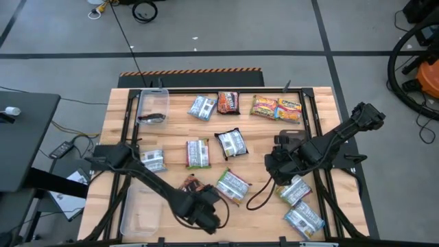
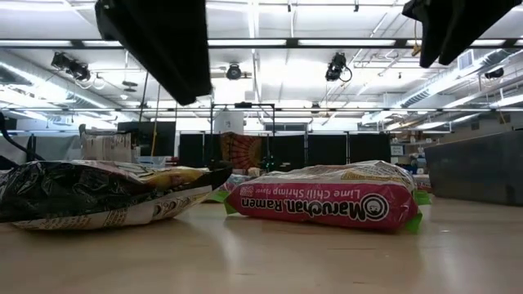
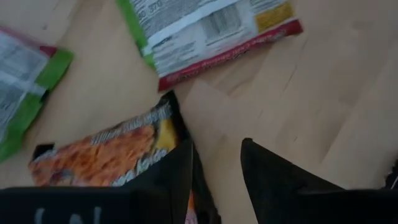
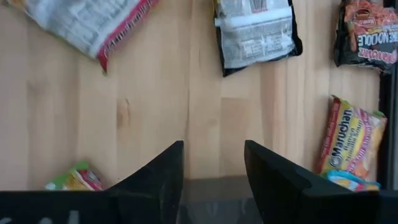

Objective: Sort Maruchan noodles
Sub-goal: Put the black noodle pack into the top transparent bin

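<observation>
Several Maruchan noodle packets lie flat on the wooden table. A dark brown-orange packet (image 1: 192, 184) (image 3: 106, 155) lies near the near edge, with a green-white one (image 1: 233, 185) (image 3: 211, 31) just to its right. My left gripper (image 1: 204, 194) (image 3: 214, 144) is open, well above the dark packet's right edge. My right gripper (image 1: 269, 163) (image 4: 214, 144) is open over bare wood, pointing toward the table's left, with a black-white packet (image 1: 231, 143) (image 4: 256, 34) ahead of it. The low view shows a Lime Chili Shrimp packet (image 2: 327, 204). My left gripper has one finger (image 3: 174, 174) above the dark brown-orange packet's edge (image 3: 163, 134), the other over bare wood. That finger does not touch the wrapper.
Clear plastic bins sit at the far left (image 1: 152, 108) and near left (image 1: 140, 209). More packets line the far edge (image 1: 228, 103) (image 1: 276, 108), the middle (image 1: 197, 152) and the near right (image 1: 304, 219). A black cable (image 1: 257, 199) loops on the table.
</observation>
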{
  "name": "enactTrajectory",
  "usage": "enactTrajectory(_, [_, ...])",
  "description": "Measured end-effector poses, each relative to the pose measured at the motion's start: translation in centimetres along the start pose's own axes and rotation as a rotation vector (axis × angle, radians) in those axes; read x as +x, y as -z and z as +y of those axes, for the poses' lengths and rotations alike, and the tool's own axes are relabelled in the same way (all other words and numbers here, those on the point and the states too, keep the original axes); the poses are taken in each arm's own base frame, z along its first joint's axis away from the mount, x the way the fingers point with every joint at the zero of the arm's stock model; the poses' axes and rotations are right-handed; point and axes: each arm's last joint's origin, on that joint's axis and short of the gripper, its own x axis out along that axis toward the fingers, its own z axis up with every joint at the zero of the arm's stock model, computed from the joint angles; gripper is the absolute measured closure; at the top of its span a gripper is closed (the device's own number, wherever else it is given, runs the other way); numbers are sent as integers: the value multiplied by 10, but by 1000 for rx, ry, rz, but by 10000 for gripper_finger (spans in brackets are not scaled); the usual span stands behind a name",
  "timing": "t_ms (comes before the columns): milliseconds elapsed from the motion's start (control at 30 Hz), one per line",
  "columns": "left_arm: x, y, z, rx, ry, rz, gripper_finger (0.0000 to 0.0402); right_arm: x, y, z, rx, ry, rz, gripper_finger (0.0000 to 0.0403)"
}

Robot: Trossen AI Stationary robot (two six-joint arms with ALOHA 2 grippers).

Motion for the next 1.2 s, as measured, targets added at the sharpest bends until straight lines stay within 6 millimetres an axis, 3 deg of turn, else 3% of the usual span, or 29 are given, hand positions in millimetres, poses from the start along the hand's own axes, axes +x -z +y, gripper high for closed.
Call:
enactTrajectory(133, [4,7,-8,-16,-52,13,261,0,1,0,-21,1,11,207])
enactTrajectory(433, [43,37,-13,-1,-228,60,261,0,4,-1,-32,-5,42,200])
enactTrajectory(633, [58,43,-9,33,-311,79,261,0,4,0,-32,-12,46,200])
enactTrajectory(867, [56,40,8,62,-445,180,264,0,4,0,-28,-13,42,200])
enactTrajectory(1000, [54,39,14,129,-492,212,296,0,4,0,-28,-15,39,201])
enactTrajectory(1200, [53,36,20,166,-538,235,391,0,3,0,-25,-16,36,201])
